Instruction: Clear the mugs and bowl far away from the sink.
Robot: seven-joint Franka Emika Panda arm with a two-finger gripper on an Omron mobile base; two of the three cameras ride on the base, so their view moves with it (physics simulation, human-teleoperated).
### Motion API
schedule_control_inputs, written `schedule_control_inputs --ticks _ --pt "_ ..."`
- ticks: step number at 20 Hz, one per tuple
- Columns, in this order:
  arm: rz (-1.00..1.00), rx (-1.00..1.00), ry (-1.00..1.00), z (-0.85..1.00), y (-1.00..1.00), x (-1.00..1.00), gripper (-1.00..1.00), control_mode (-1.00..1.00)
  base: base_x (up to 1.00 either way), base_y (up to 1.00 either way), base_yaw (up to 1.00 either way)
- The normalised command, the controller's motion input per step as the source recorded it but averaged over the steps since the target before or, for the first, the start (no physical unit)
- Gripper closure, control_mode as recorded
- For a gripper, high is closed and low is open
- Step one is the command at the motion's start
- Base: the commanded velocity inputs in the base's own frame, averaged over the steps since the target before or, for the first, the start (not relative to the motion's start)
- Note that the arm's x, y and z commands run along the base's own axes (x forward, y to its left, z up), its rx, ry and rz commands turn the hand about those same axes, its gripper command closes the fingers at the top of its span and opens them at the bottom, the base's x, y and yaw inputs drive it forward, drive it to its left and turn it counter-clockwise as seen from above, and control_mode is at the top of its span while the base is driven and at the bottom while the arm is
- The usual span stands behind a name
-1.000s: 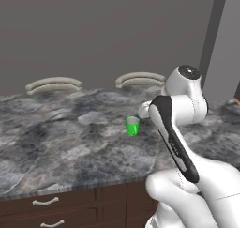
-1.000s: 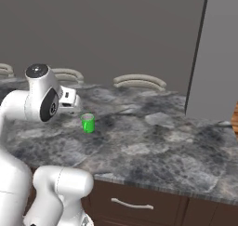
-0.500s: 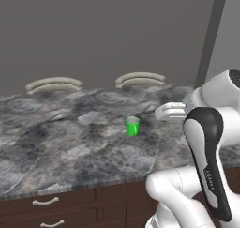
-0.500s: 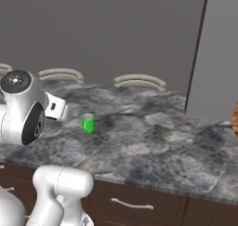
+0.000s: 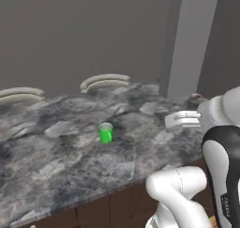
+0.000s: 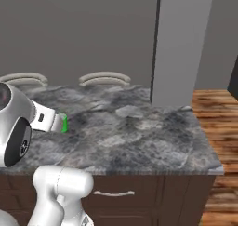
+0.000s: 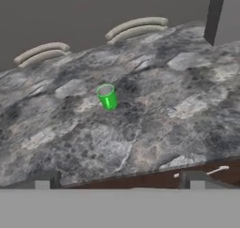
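The mug (image 5: pixel 106 132) stands upright on the counter (image 5: pixel 56 171), left of centre in the left base view and well back from the counter's front edge; two stool backs (image 5: pixel 105 81) rise behind the counter's far edge, toward the upper left; a pillar (image 5: pixel 190 39) stands at the counter's far right corner, upper right of the frame; drawers (image 6: pixel 116 192) sit below the front edge.

The arm (image 6: pixel 18 127) hides most of the green mug (image 6: pixel 64 123).

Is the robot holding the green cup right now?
No, nothing is held. The gripper is open with nothing between its fingers, and the green cup stands alone on the counter, well away from it.
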Motion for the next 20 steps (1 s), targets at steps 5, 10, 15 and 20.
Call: schedule_control_inputs --ticks 5,10,15,20 --pt "0.0 0.0 0.0 0.0 0.0 0.0 -1.0 1.0 0.0 0.0 -0.96" --pt "0.0 0.0 0.0 0.0 0.0 0.0 -1.0 1.0 0.0 -0.17 -0.87" --pt "0.0 0.0 0.0 0.0 0.0 0.0 -1.0 1.0 0.0 -0.98 -0.5" --pt "0.0 0.0 0.0 0.0 0.0 0.0 -1.0 1.0 0.0 -1.0 -0.37"
